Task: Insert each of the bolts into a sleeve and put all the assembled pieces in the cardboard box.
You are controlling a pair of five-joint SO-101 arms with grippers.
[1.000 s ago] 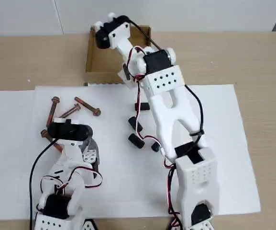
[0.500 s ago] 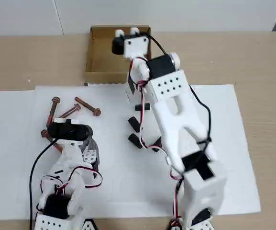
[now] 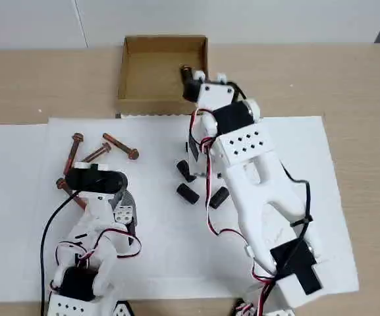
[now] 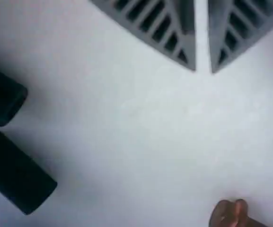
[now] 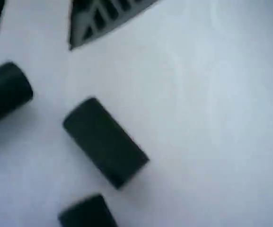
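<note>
- Lying on white paper (image 3: pixel 301 151) over the bench (image 3: pixel 348 79), three black sleeves (image 3: pixel 188 193) sat close under the right arm.
- The right claw (image 5: pixel 30 33) hung just beside them, fingers apart.
- The bolts (image 3: pixel 119 145) lay near the left claw (image 4: pixel 202 66), whose fingers were nearly together and empty.
- The cardboard box (image 3: pixel 165 39) stood at the paper's far edge, its near corner hidden by the right arm.

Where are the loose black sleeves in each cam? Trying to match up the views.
High view: black sleeves clustered on the white paper, nearer the camera than the cardboard box.
Left wrist view: two black sleeves on the paper, off to one side of the left claw.
Right wrist view: three black sleeves close by the right claw.
Shared landmark: the white paper under them.
</note>
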